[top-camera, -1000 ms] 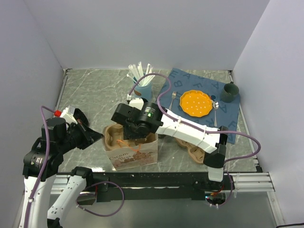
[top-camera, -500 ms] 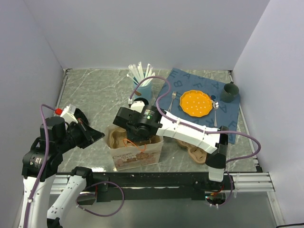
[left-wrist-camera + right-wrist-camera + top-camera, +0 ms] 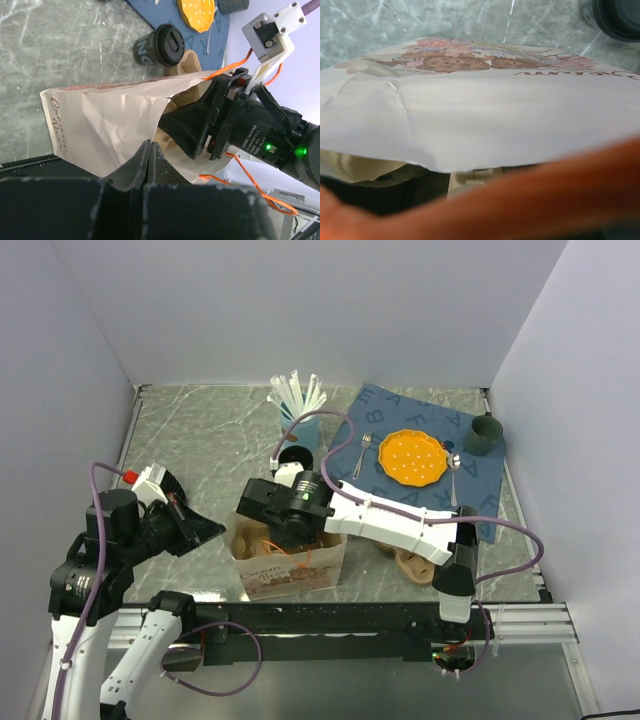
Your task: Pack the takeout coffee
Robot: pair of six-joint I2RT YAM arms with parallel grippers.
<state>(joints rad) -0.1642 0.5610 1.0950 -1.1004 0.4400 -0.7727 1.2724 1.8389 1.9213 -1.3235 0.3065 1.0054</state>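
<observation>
Takeout coffee point(image 3: 167, 44) upright on the table with its lid on, outside the paper bag point(image 3: 100, 125) and just beside a tan cup carrier point(image 3: 189, 59), so not yet packed. Left pincer point(image 3: 150, 147) pressed together on the bag's rim, holding the mouth open; right pincer point(image 3: 192, 122) sunk into that mouth, tips hidden by the paper, so cannot tell whether spread or pinching anything. Hold the rim taut, lift the right arm out clear of the orange cord handle point(image 3: 217, 176), then grasp the cup around its body and lower it in level.
</observation>
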